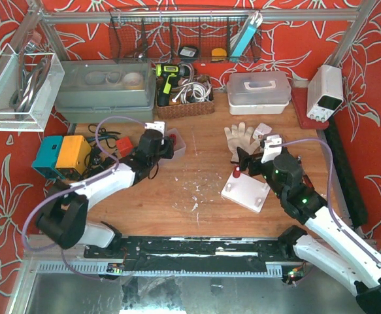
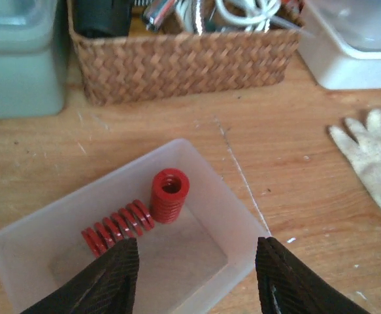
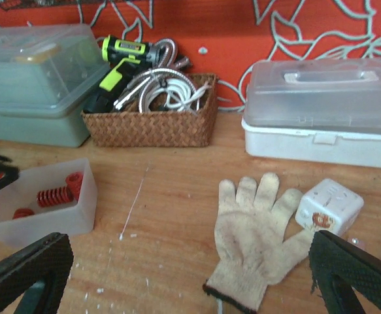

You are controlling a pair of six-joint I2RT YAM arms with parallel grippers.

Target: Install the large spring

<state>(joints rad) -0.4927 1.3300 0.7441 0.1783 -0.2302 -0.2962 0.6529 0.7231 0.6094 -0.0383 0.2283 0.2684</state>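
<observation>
In the left wrist view a translucent tray holds two red springs. A thick short one stands upright. A thinner, longer one lies beside it, touching it. My left gripper is open and empty, just above the tray's near end. A white block lies mid-table with a small red piece standing on it. My right gripper hovers over the block's far edge, open wide and empty. The tray with springs also shows in the right wrist view.
A white work glove and a white cube lie ahead of the right gripper. A wicker basket, a grey-green box and a white case line the back. Teal and orange blocks stand left.
</observation>
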